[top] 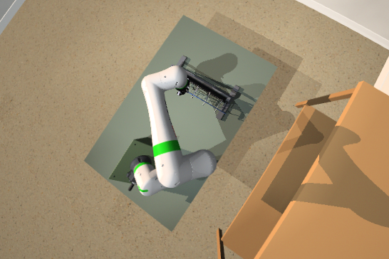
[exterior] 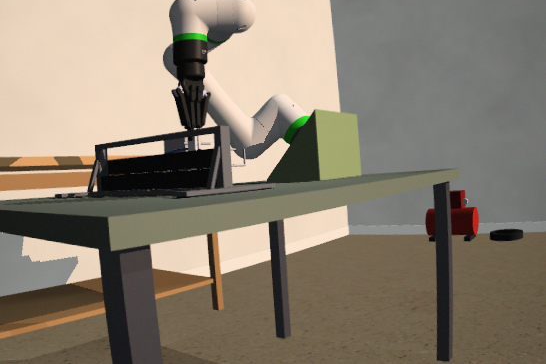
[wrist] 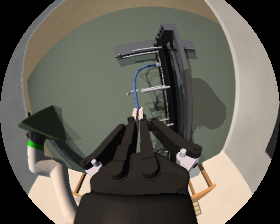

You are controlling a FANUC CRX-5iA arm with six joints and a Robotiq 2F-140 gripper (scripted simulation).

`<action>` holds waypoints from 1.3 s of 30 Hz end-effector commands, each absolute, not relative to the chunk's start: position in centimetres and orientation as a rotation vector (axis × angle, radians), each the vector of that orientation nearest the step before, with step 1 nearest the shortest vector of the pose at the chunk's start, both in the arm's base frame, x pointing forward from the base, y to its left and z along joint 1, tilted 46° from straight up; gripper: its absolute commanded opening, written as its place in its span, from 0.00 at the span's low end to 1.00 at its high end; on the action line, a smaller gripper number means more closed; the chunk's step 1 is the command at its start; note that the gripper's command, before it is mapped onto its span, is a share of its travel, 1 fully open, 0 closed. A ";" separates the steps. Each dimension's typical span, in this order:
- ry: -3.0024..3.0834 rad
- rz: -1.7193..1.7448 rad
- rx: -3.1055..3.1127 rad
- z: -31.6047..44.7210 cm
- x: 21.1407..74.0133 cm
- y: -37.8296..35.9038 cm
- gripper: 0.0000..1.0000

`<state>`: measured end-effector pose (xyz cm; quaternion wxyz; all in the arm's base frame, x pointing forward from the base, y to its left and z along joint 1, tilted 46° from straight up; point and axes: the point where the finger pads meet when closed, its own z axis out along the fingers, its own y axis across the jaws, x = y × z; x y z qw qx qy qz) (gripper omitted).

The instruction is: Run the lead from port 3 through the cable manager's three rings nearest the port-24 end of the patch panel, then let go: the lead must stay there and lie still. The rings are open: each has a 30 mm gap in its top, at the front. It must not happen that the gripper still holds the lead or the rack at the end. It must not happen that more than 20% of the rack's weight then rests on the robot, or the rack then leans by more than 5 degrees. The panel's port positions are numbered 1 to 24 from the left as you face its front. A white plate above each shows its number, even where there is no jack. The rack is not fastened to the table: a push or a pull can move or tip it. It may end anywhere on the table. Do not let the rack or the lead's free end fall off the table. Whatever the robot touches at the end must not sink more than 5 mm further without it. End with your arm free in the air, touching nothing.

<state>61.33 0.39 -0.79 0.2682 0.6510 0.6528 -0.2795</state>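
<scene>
Your fingers are closing on the blue lead, which is arching along the front of the rack. It's probably behaving light and springy; you're best gripping near its free end, keeping slack.

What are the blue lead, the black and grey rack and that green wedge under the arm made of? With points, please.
The blue lead (wrist: 135, 90) looks like smooth plastic-covered cable: it bends in a soft curve. The rack (exterior: 224, 161) (wrist: 186, 75) is probably painted metal, matt dark grey, with straight, sharp-edged bars. The green wedge (exterior: 338, 146) (wrist: 46, 121) could be painted metal or wood; its flat, even faces leave that open.
</scene>
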 end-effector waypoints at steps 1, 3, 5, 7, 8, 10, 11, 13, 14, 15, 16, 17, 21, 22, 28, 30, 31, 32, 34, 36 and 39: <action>1.761 -0.753 1.755 -1.0 61.4 0.2 0.00; 1.761 -0.753 1.755 -1.0 61.4 0.1 0.00; 1.761 -0.753 1.755 -1.1 61.4 0.1 0.00; 1.761 -0.753 1.755 -1.3 61.4 -0.1 0.00; 1.761 -0.753 1.755 -1.4 61.4 -0.2 0.00; 1.761 -0.753 1.755 -1.5 61.4 -0.4 0.00; 1.761 -0.753 1.755 -1.6 61.4 -0.5 0.00; 1.761 -0.753 1.755 -1.8 61.4 -0.6 0.00; 1.761 -0.753 1.755 -1.9 61.4 -0.7 0.00; 1.761 -0.753 1.755 -2.0 61.4 -0.8 0.00; 1.761 -0.753 1.755 -2.0 61.3 -0.9 0.00; 1.761 -0.753 1.755 -2.1 61.3 -1.0 0.00; 1.761 -0.753 1.755 -2.3 61.3 -1.1 0.00; 1.761 -0.753 1.755 -2.3 61.3 -1.2 0.00; 1.761 -0.753 1.755 -2.8 61.3 -1.6 0.00; 1.761 -0.753 1.755 -2.9 61.3 -1.7 0.00; 1.761 -0.753 1.755 -2.9 61.3 -1.8 0.00; 1.761 -0.753 1.755 -3.0 61.3 -1.8 0.00; 1.761 -0.753 1.755 -3.1 61.3 -1.9 0.00; 1.761 -0.753 1.755 -3.2 61.3 -2.0 0.00; 1.761 -0.753 1.755 -3.2 61.3 -2.1 0.00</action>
